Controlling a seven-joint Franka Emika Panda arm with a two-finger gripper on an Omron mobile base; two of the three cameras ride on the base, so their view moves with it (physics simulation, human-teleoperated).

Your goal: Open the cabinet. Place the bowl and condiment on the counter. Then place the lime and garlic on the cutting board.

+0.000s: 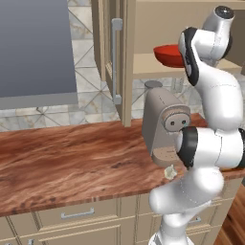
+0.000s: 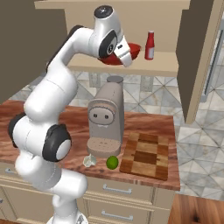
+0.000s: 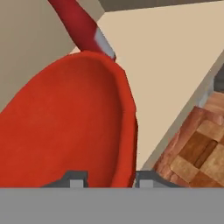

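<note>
A: How far along is it?

B: The tall beige wooden cabinet (image 2: 199, 61) already stands with its panelled doors swung wide. The wide glossy red bowl (image 3: 74, 122) sits on the cabinet shelf, and the slim red condiment bottle with a white cap (image 2: 150, 45) stands upright just beside it.

A: And the gripper (image 3: 107, 178)?

B: In the hand view its two dark tips straddle the bowl's rim, one inside and one outside. The jaws look wide open around the rim, not yet closed on it.

A: What's left?

B: Nearly everything, I'd judge. Bowl and bottle must both come down to the reddish-brown wood-grain counter (image 1: 72, 158). The small bright green lime (image 2: 112, 162) and the pale lumpy garlic bulb (image 2: 89, 160) lie on the counter near the checkered wooden cutting board (image 2: 146, 155), not on it.
</note>
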